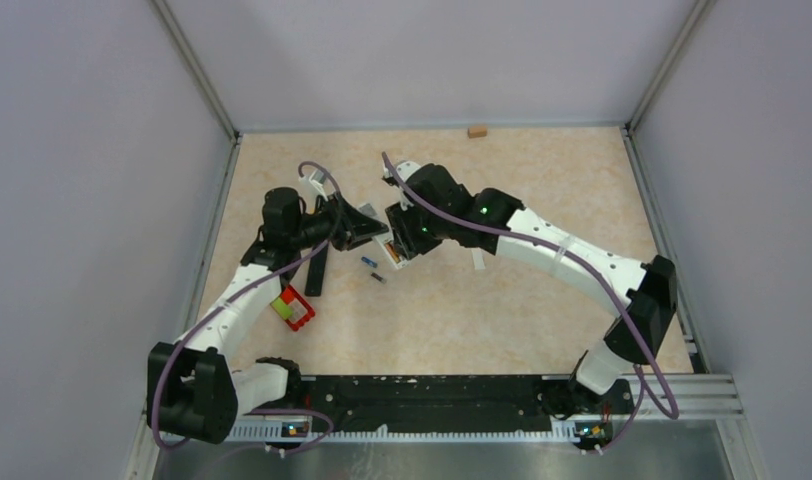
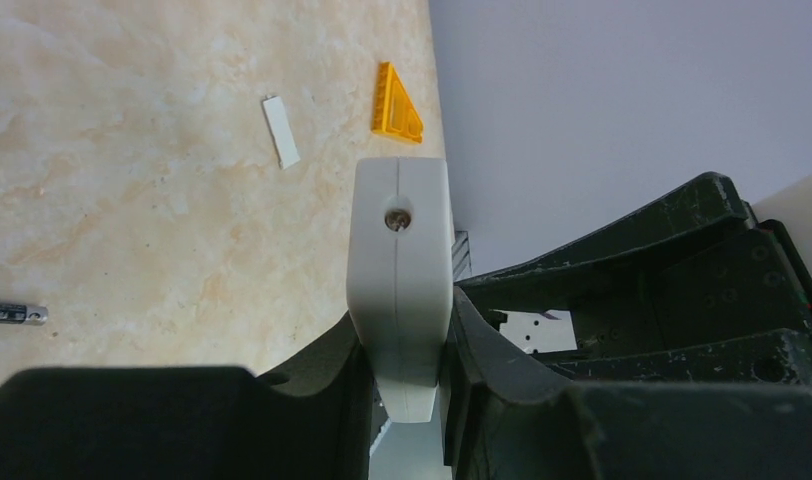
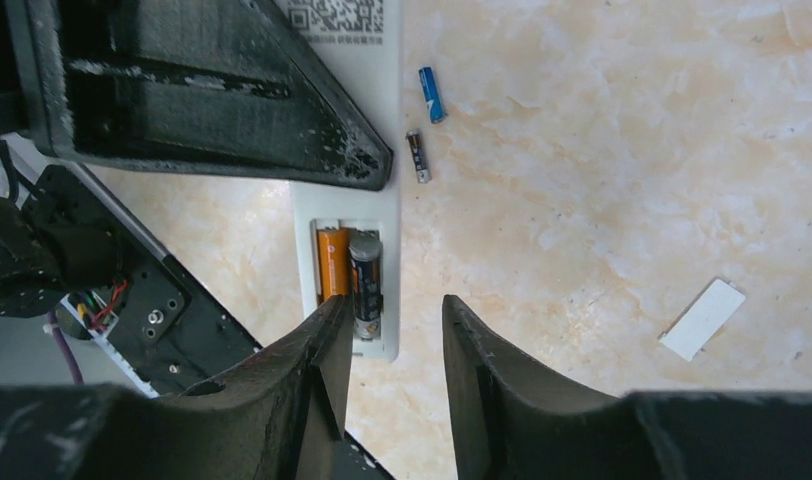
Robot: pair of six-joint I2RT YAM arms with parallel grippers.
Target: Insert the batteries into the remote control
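My left gripper (image 2: 402, 340) is shut on the white remote control (image 2: 400, 270), holding it edge-on above the table. From the right wrist, the remote control (image 3: 347, 200) shows its open compartment with an orange battery (image 3: 331, 262) and a dark battery (image 3: 365, 275) lying side by side in it. My right gripper (image 3: 395, 315) stands open just over the compartment's end, with nothing between its fingers. A blue battery (image 3: 432, 95) and another dark battery (image 3: 417, 156) lie loose on the table beside the remote. From above, both grippers (image 1: 367, 225) (image 1: 402, 245) meet at mid-table.
A white flat cover piece (image 3: 702, 318) lies on the table to the right. A long black bar (image 1: 317, 268) and a red box (image 1: 293, 308) sit near the left arm. An orange triangular piece (image 2: 396, 105) lies by the wall, and a small wooden block (image 1: 476, 131) sits at the far edge.
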